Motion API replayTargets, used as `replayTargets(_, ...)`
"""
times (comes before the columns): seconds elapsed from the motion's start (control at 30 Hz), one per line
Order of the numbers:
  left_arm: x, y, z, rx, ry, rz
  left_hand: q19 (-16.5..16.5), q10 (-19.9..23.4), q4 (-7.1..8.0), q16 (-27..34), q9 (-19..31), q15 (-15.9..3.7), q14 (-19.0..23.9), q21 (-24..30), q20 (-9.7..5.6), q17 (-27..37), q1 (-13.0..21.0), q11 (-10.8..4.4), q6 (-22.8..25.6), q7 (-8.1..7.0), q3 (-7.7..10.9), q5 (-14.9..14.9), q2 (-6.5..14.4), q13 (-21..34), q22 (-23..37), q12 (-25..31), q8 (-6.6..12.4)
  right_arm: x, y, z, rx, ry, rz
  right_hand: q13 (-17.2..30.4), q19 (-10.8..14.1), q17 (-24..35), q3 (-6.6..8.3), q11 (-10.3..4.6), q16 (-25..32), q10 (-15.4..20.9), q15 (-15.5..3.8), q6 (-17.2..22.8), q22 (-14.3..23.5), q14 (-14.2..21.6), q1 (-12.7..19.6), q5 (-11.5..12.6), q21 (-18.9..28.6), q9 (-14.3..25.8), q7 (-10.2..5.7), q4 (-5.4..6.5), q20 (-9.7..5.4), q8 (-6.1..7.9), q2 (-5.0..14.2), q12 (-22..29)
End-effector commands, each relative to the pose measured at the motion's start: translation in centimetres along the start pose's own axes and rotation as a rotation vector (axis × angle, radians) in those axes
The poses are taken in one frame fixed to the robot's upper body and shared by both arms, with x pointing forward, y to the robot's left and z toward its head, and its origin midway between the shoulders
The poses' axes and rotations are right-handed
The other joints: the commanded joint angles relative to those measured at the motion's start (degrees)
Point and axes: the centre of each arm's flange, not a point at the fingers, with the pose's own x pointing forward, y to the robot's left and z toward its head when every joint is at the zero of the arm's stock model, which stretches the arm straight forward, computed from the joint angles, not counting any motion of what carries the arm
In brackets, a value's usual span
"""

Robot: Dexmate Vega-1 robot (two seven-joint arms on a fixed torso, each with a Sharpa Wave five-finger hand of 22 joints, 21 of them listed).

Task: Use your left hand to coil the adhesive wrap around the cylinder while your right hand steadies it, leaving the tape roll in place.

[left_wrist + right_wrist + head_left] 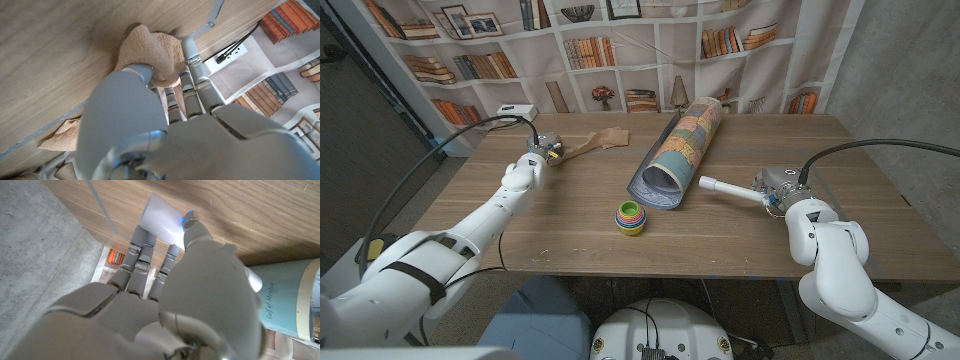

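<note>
A bookshelf-printed backdrop (pixel 620 40) hangs behind the wooden table (pixel 570 230). At the table's left, the left hand (pixel 542 150) grips a tan roll of adhesive wrap (pixel 150 50), its loose tail (pixel 605 138) lying toward the middle. Near the centre sits a stack of rainbow-coloured cups (pixel 631 217), just beside a large map-printed cardboard cylinder (pixel 682 150) lying on its side. On the right, the right hand (pixel 775 188) holds a white tube (pixel 725 189) pointing toward the cylinder.

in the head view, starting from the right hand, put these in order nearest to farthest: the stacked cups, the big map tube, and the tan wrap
1. Map tube, just to the left of the right hand, mid-table.
2. Stacked cups, farther left, toward the front edge.
3. Tan wrap, far across the table, at the left hand.
</note>
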Motion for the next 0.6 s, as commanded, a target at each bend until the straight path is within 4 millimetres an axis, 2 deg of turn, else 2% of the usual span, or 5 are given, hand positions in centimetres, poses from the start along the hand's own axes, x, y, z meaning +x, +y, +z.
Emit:
replayTargets(0.03, -0.3, -0.1, 0.5, -0.009, -0.001, 0.018, 0.2, 19.7, 0.77, 1.7, 2.9, -19.62, 22.0, 4.0, -6.56, 3.6, 2.9, -6.29, 6.2, 0.71, -0.68, -0.9, -0.5, 4.2, 0.1, 11.1, 3.63, -0.6, 0.0, -0.2, 0.010, 0.007, -0.010, 0.1, -0.2, 0.1, 6.80, -3.07, 0.2, 3.4, -15.79, 0.5, 0.3, 8.8, 0.1, 0.6, 0.3, 0.1, -0.24, 0.37, -5.20, 0.27, 0.48, 0.2)
replayTargets(0.13, -0.6, 0.1, 0.4, -0.040, 0.007, 0.060, 0.1, 21.1, 0.82, 1.3, 3.8, -19.78, 22.8, 5.5, -6.86, 3.5, 3.2, -6.12, 8.5, 2.02, -0.86, -0.8, -1.2, 5.3, -0.3, 12.4, 5.09, -0.7, 0.1, -0.2, 0.012, 0.008, -0.011, 0.2, -0.2, 0.1, 6.82, -3.04, 0.3, 3.4, -15.80, 0.5, 0.3, 8.9, 0.1, 0.6, 0.3, 0.1, -0.23, 0.36, -5.19, 0.26, 0.47, 0.2)
replayTargets(0.23, -0.8, 0.4, 0.2, -0.063, 0.011, 0.100, -0.1, 21.5, 0.91, 1.5, 4.1, -19.71, 23.4, 5.9, -6.81, 3.7, 3.2, -6.06, 9.0, 2.37, -1.04, -0.8, -1.4, 5.6, -0.5, 12.7, 5.46, -0.8, 0.1, -0.3, 0.012, 0.009, -0.014, 0.1, -0.3, 0.1, 6.85, -3.04, 0.2, 3.4, -15.80, 0.5, 0.3, 8.9, 0.1, 0.6, 0.4, 0.1, -0.25, 0.39, -5.17, 0.25, 0.50, 0.1)
replayTargets(0.43, -1.6, 1.1, 0.0, -0.115, 0.027, 0.185, -1.5, 22.0, 0.92, 1.3, 4.8, -19.22, 23.8, 6.5, -6.93, 3.9, 3.7, -6.06, 9.5, 2.07, -1.11, -0.7, -1.5, 5.9, -0.9, 13.1, 6.16, -1.0, 0.2, -0.4, 0.014, 0.011, -0.020, 0.3, -0.3, 0.1, 6.89, -3.02, 0.2, 3.5, -15.80, 0.5, 0.2, 8.8, 0.1, 0.6, 0.4, 0.1, -0.22, 0.36, -5.19, 0.23, 0.44, 0.2)
replayTargets(0.6, -2.5, 2.6, -0.1, -0.166, 0.026, 0.278, -2.0, 22.3, 0.95, 1.2, 5.3, -18.98, 23.9, 7.0, -6.87, 4.1, 4.0, -6.13, 10.1, 1.78, -1.13, -0.6, -1.5, 5.9, -1.1, 13.2, 6.89, -1.1, 0.1, -0.5, 0.014, 0.011, -0.021, 0.4, -0.4, 0.1, 6.94, -3.04, 0.2, 3.6, -15.80, 0.6, 0.2, 8.8, 0.1, 0.6, 0.5, 0.2, -0.17, 0.36, -5.16, 0.24, 0.44, 0.2)
